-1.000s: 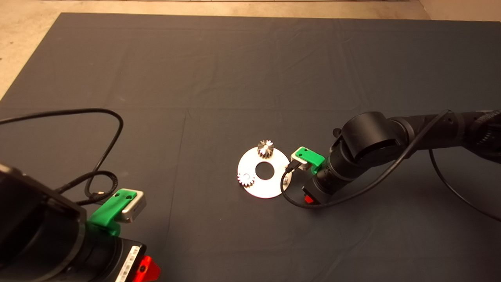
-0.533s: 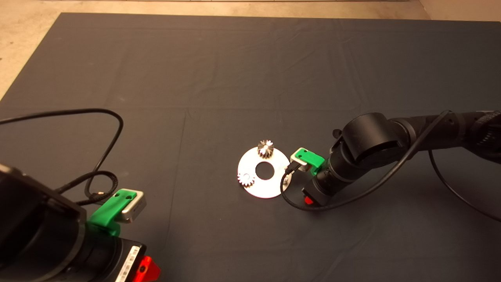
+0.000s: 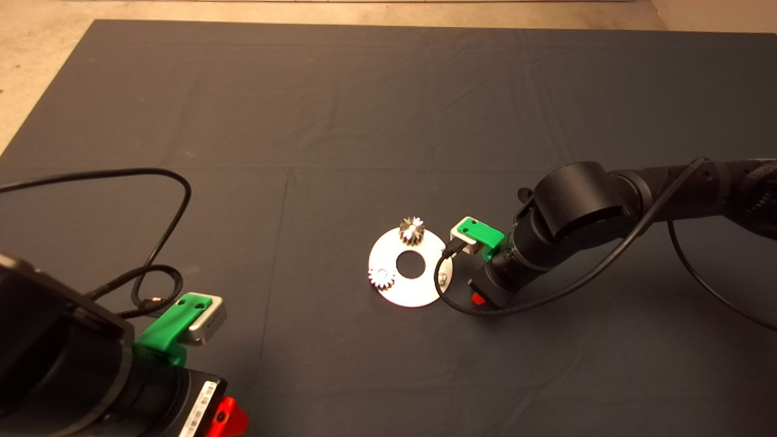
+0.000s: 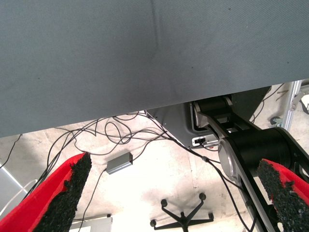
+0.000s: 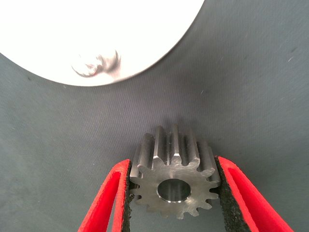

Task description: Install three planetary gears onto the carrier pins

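Observation:
The round silver-white disc (image 3: 419,292) lies mid-mat. One planetary gear (image 3: 411,230) sits on its far pin and another (image 3: 382,278) on its near-left pin. The third carrier pin (image 3: 445,277) at the disc's right edge is bare. My right gripper (image 3: 477,298) hovers just right of the disc. In the right wrist view it (image 5: 173,164) is shut on the third gear (image 5: 173,186), a short way off the disc's rim (image 5: 96,34) and the bare pin (image 5: 96,63). My left gripper (image 3: 227,419) is parked at the lower left, open and empty (image 4: 176,186).
A black cable (image 3: 164,200) loops over the mat at the left by the parked arm. The right arm's cable (image 3: 546,297) hangs beside the disc. The mat's edge and floor with wires and a chair base (image 4: 183,217) show in the left wrist view.
The right arm has shifted slightly toward the far side of the mat, with the gear still held. The bare pin now shows more fully. The left arm has not moved.

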### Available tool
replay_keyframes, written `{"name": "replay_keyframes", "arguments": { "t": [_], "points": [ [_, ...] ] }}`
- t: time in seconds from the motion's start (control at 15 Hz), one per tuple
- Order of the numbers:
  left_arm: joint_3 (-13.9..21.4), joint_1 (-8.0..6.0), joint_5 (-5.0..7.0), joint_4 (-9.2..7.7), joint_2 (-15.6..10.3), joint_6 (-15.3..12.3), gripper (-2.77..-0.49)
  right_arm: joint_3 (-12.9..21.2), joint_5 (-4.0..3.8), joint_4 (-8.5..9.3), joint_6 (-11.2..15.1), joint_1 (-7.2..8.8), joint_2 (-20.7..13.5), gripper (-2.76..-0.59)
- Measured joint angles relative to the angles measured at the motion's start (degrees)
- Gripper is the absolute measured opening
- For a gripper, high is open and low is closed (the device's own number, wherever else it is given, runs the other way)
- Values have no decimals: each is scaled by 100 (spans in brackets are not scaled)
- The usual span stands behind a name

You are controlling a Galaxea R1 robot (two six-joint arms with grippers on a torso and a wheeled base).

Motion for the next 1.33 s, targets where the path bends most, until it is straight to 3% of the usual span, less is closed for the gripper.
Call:
{"name": "replay_keyframes", "arguments": {
  "t": [0.4,0.73,1.07,1.33],
  "points": [
    [0,0,-1,0,0,0,-77,5,-4,129,15,191,133,-237],
    [0,0,-2,-1,0,0,-77,5,-2,427,17,291,273,-237],
    [0,0,0,-1,0,-1,-77,-22,-2,631,20,359,463,-237],
    [0,0,0,-1,0,-2,-77,-228,-2,678,20,376,691,-237]
  ]
}}
